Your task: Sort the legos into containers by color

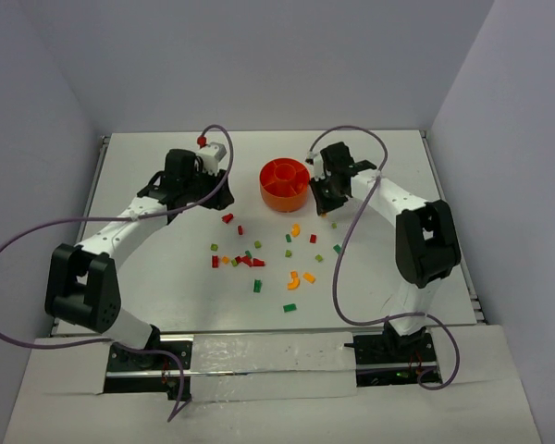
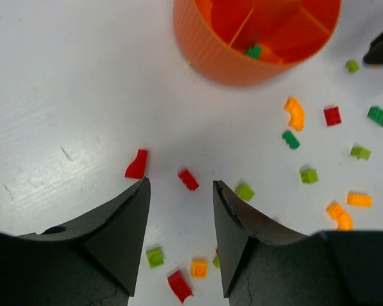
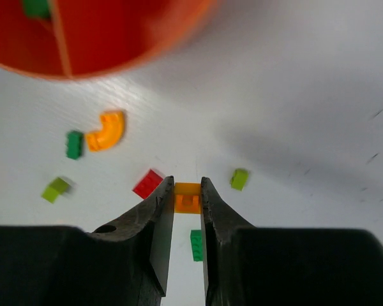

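The orange bowl (image 1: 285,183) with inner dividers stands at the back middle of the table. One green lego (image 2: 253,51) lies in one of its compartments. Red, green, orange and yellow legos (image 1: 256,262) are scattered in front of the bowl. To the right of the bowl, my right gripper (image 3: 187,185) is shut on a small orange lego (image 3: 187,199) held between its fingertips. A red brick (image 3: 148,183) and a green brick (image 3: 196,245) lie on the table below it. Left of the bowl, my left gripper (image 2: 180,185) is open and holds nothing. It hovers over a red brick (image 2: 188,179) and a red wedge (image 2: 137,165).
The white table has raised walls at the back and on both sides. A curved orange piece (image 3: 106,131) and a lime brick (image 3: 239,179) lie near the right gripper. Both arms' purple cables loop over the table's outer parts.
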Motion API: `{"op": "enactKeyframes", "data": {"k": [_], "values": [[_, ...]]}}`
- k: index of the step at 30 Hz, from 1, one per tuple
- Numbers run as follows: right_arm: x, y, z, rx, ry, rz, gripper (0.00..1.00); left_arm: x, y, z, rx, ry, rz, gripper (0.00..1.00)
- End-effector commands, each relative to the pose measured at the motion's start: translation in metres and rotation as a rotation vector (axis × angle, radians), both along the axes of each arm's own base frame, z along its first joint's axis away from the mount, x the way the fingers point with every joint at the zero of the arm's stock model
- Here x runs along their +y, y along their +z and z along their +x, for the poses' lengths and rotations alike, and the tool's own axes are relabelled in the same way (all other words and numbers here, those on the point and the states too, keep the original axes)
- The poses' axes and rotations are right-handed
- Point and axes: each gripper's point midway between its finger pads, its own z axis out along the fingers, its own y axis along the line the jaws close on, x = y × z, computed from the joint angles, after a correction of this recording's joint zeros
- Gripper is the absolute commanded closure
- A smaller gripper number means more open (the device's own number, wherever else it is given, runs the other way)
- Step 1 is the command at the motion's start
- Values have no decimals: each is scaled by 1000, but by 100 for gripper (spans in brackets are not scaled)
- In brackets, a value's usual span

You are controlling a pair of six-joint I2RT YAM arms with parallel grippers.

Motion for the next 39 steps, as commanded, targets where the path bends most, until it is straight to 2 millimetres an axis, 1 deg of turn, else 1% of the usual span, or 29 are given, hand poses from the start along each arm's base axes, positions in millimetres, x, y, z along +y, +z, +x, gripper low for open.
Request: {"op": "enactKeyframes", "data": {"k": [1, 2, 3, 5, 6, 7, 9, 15, 20, 24, 25, 28, 30, 34, 37, 39], "values": [[24, 78, 35, -199, 1, 118, 98, 4, 10, -14, -57, -67, 19, 46], [25, 83, 40, -212, -5, 126, 98, 6, 9, -17, -72, -92, 38, 46], [28, 91, 50, -235, -12, 137, 98, 5, 8, -20, -71, -106, 36, 46], [34, 98, 65, -256, -29, 150, 98, 2, 3, -31, -60, -148, 23, 45], [36, 99, 69, -262, -29, 152, 98, 1, 4, -33, -62, -158, 18, 45], [37, 100, 76, -267, -33, 154, 98, 0, 1, -38, -49, -176, 14, 45], [39, 100, 83, -271, -39, 159, 98, 0, -1, -41, -40, -188, 15, 44], [49, 91, 96, -263, -34, 165, 97, 5, -11, -48, -40, -204, 49, 44], [53, 81, 98, -247, -26, 161, 94, 5, -15, -53, -36, -232, 54, 44], [57, 73, 97, -229, -19, 160, 89, -1, -19, -66, -38, -325, 57, 42], [58, 72, 97, -224, -17, 160, 89, -3, -20, -72, -38, -356, 57, 42], [61, 65, 94, -206, -9, 157, 84, -8, -29, -90, -52, -464, 111, 42], [64, 62, 94, -200, -6, 159, 76, -11, -34, -100, -63, -525, 146, 41], [67, 58, 92, -192, -3, 159, 61, -14, -34, -111, -94, -592, 166, 41], [68, 58, 91, -189, -3, 160, 57, -18, -33, -118, -116, -645, 176, 41], [69, 58, 90, -188, -4, 160, 51, -21, -34, -123, -119, -681, 187, 41]]}}
